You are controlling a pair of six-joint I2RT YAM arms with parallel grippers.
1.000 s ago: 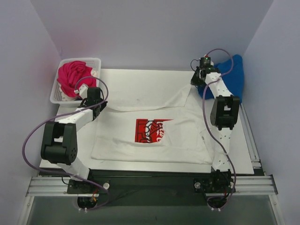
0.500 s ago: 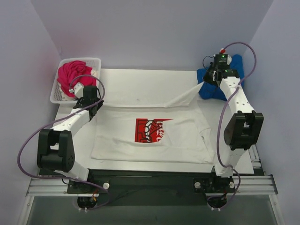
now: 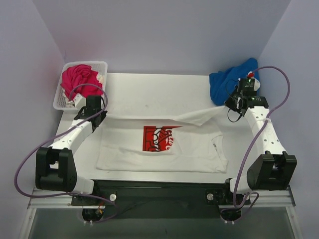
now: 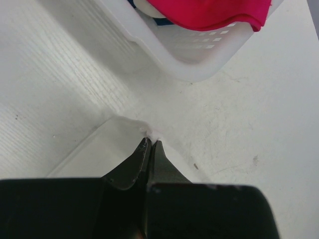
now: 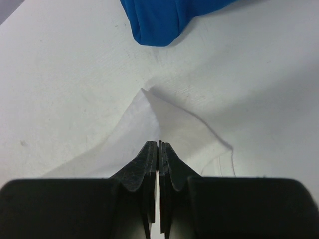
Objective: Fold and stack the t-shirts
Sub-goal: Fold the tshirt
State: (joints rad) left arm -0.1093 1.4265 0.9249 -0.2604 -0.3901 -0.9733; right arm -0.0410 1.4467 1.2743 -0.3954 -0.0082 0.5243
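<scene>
A large white t-shirt (image 3: 189,149) with a red chest print lies spread in the middle of the table. My left gripper (image 3: 93,112) is shut on its far left corner, and a tuft of white cloth (image 4: 152,132) shows at the tips of that gripper (image 4: 150,142). My right gripper (image 3: 230,105) is shut on the shirt's far right part, which is drawn out toward it. In the right wrist view the white cloth (image 5: 149,122) peaks just ahead of the shut gripper (image 5: 158,144). A blue t-shirt (image 3: 229,82) lies bunched at the back right. A magenta-pink t-shirt (image 3: 79,79) fills the basket.
The white lattice basket (image 3: 62,102) stands at the back left, close ahead of my left gripper; its wall (image 4: 199,55) fills the top of the left wrist view. The blue t-shirt (image 5: 159,20) lies just beyond my right gripper. Walls close in the table on three sides.
My right arm has swung out to the right and nearer, pulling the shirt's far right part with it and uncovering the blue shirt. My left gripper has shifted slightly left, holding its corner.
</scene>
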